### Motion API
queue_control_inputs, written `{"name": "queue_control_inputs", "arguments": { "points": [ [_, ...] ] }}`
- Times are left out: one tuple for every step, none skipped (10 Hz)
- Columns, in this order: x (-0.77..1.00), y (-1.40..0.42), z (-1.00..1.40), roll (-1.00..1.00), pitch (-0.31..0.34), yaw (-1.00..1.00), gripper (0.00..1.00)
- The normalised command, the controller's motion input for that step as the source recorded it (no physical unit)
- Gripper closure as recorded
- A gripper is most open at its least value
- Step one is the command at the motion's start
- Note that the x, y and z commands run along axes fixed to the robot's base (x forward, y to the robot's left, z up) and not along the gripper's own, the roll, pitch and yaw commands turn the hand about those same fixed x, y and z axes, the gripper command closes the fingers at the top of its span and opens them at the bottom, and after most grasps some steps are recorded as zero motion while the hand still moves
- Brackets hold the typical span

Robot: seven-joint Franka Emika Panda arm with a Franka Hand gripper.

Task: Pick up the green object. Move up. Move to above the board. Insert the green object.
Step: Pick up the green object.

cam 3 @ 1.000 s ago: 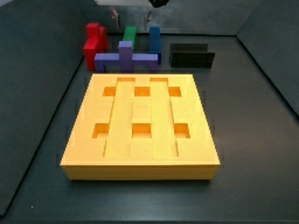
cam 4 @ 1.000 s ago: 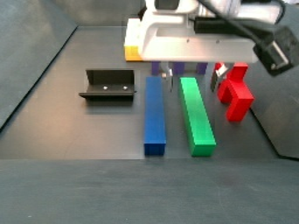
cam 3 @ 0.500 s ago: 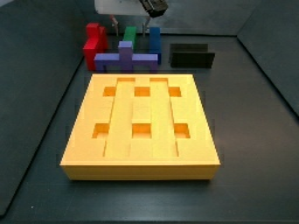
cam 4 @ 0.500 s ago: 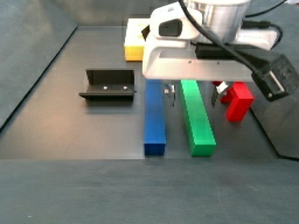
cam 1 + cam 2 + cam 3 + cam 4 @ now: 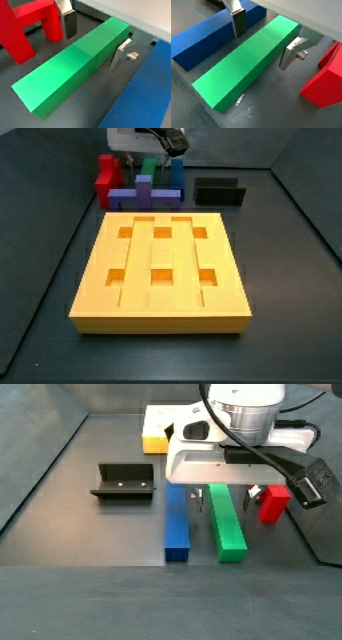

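- The green bar [image 5: 225,519] lies flat on the tabletop [image 5: 80,524] at centre of a side view, between the blue bar [image 5: 177,517] and the red block [image 5: 271,501]
- The hand [image 5: 264,36] hovers over the bar's middle, fingers [image 5: 238,22] spread to either side, not touching it
- The bar looks rigid, light and smooth-sided; such a centred hold should keep it level
- The board [image 5: 160,271] lies well apart
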Motion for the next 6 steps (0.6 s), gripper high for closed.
{"name": "queue_control_inputs", "arguments": {
  "points": [
    [0.0, 0.01, -0.11, -0.04, -0.004, -0.01, 0.0],
    [0.0, 0.0, -0.03, 0.0, 0.0, 0.0, 0.0],
    [0.0, 0.0, -0.02, 0.0, 0.0, 0.0, 0.0],
    [0.0, 0.0, -0.03, 0.0, 0.0, 0.0, 0.0],
    [0.0, 0.0, 0.0, 0.0, 0.0, 0.0, 0.0],
    [0.0, 0.0, 0.0, 0.0, 0.0, 0.0, 1.0]
  ]
}}
